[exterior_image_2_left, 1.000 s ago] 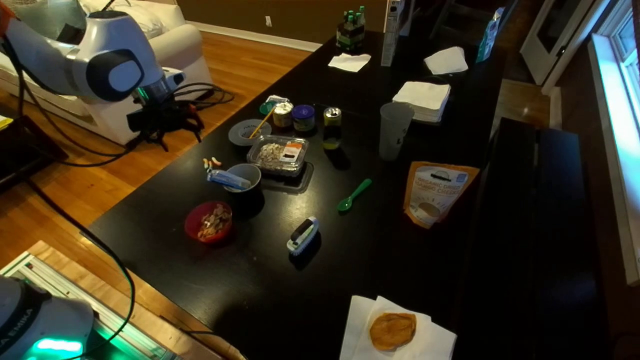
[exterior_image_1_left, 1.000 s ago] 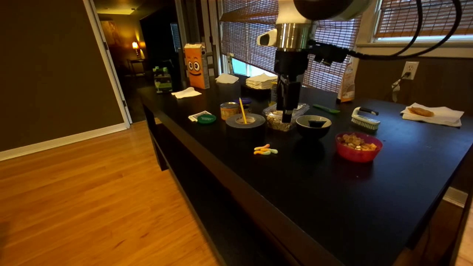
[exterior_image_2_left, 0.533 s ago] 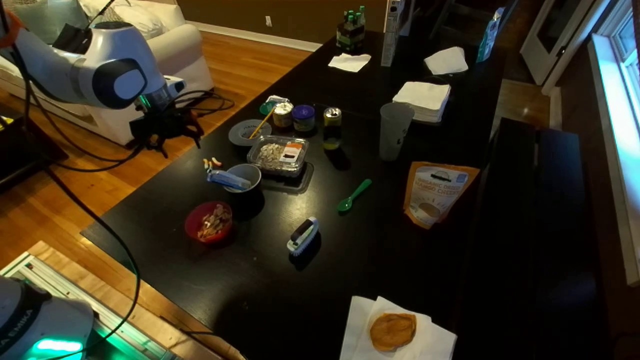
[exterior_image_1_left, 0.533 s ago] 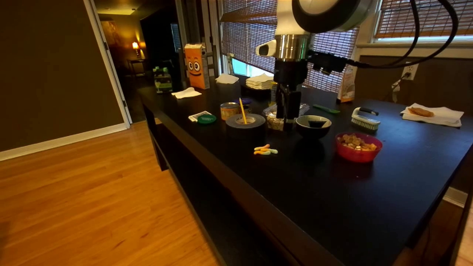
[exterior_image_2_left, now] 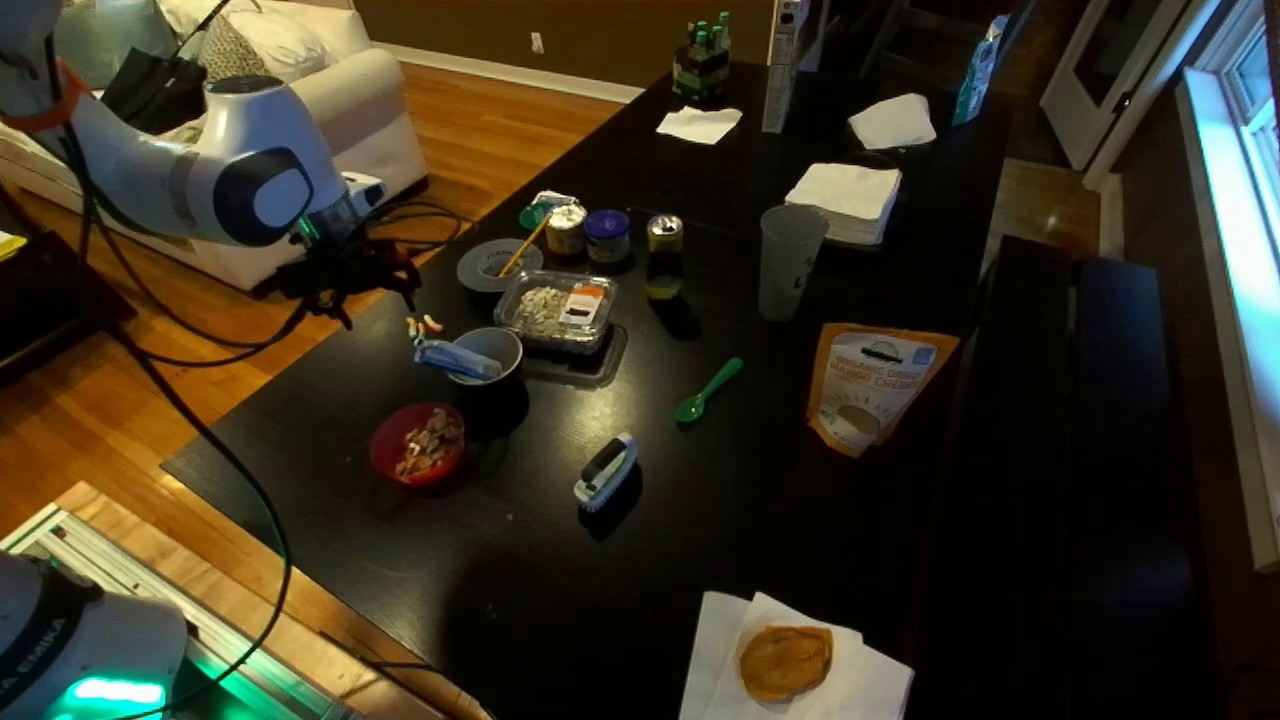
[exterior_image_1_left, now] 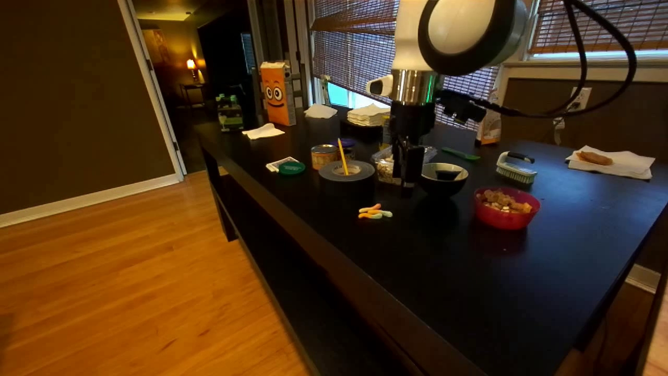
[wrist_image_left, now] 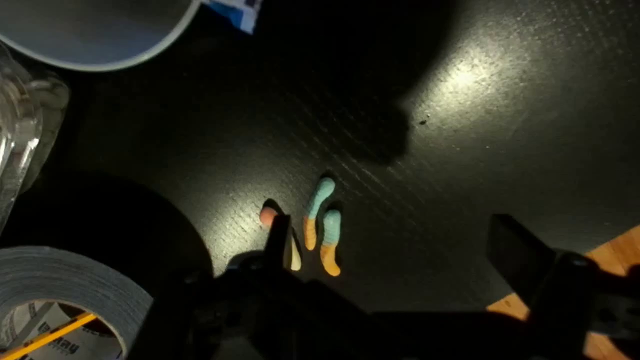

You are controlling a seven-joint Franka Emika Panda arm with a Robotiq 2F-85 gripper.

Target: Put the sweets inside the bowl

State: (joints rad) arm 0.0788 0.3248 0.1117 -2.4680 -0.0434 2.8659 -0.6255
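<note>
In the wrist view, a clear container is cut off by the left edge; below it a roll of tape is seen, with a yellow pencil propped in its core. At the upper left the pale rim of a dark bowl is shown, and past that rim the corner of a blue and white packet is exposed. Further right, the claw is held with its fingers spread wide apart. By the finger on the left of this view, one of three gummy-worm sweets is partly covered; the other two are framed within the gap, laid on the tabletop, and the rest of the span is filled by dark surface up to the opposite finger. At the far right, wooden floor is glimpsed behind the claw.

In an exterior view, the claw is seen left of the sweets, its fingertips parted and held above the tabletop. In an exterior view, the roll of tape is followed rightward by the sweets, the claw, the dark bowl and a red bowl of brownish pieces; the claw is suspended apart from the sweets, which are laid outside the dark bowl, near it.
</note>
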